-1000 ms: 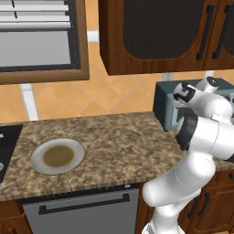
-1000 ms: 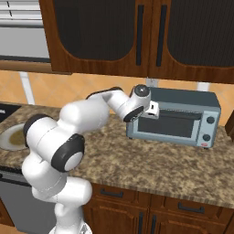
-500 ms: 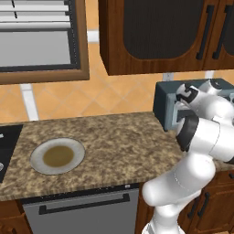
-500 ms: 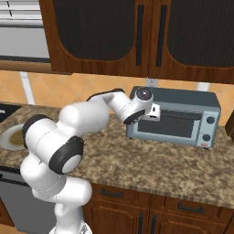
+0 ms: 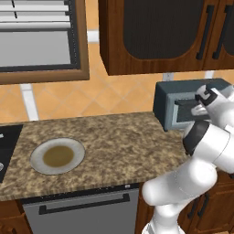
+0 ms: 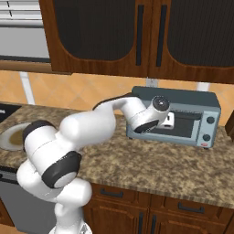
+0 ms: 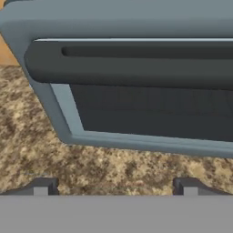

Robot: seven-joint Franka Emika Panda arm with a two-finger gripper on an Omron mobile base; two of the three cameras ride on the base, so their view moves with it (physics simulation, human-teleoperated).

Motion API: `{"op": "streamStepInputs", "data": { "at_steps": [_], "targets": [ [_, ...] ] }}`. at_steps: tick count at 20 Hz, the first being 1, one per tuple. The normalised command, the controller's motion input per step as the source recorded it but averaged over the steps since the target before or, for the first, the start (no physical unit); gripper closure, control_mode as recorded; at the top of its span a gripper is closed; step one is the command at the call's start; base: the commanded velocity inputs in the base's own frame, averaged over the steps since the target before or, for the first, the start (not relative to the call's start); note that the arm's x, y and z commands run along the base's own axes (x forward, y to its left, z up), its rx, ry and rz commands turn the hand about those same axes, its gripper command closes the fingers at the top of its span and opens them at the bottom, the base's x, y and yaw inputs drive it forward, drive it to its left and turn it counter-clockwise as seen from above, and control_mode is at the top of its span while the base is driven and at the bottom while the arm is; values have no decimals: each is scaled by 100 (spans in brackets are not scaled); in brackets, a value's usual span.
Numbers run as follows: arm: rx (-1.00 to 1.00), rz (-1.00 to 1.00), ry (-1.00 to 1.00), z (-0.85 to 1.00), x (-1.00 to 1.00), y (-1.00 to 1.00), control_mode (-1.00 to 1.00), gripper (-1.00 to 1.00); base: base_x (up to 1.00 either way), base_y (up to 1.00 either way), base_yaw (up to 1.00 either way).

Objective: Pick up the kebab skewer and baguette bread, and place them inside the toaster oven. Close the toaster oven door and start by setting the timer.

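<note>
While the gripper (image 7: 113, 187) faces the front of the toaster oven (image 6: 176, 116) with its two dark fingertips (image 7: 42, 185) spread wide and nothing between them, the step in hand looks like the door or the timer rather than any carrying. In the hand view the toaster oven door (image 7: 150, 86) spans the frame just ahead of the tips: a dark handle bar along its top, a dark glass pane below, a blue-grey frame around it. It appears up against the oven's front, though whether it is fully latched I cannot tell. From the right base view the hand sits close against the left half of the oven's front, and two round knobs (image 6: 210, 120) stand on the oven's right-hand panel, well apart from the hand.

The oven stands at the back right of the counter (image 5: 114, 141), against the tiled wall. Toward the counter's left end lies a round plate (image 5: 57, 156) with a brownish centre and nothing long or stick-like on it. The skewer and baguette cannot be made out through the dark pane, so I judge they are probably inside, but that is a guess.

If the door is shut, the next move calls for shifting the open hand rightward along the oven's front to a knob, closing on it squarely, and turning without sliding the oven.
</note>
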Motion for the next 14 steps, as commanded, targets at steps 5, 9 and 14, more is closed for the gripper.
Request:
{"op": "streamStepInputs", "data": {
  "at_steps": [5,9,14],
  "targets": [
    [15,-2,1,1,-1,-93,-100,-100,0,0,0],
    [18,-5,0,-2,-4,-80,-100,-100,0,0,0],
    [22,-6,-4,-3,-2,-55,-100,-100,0,0,0]
  ]
}}
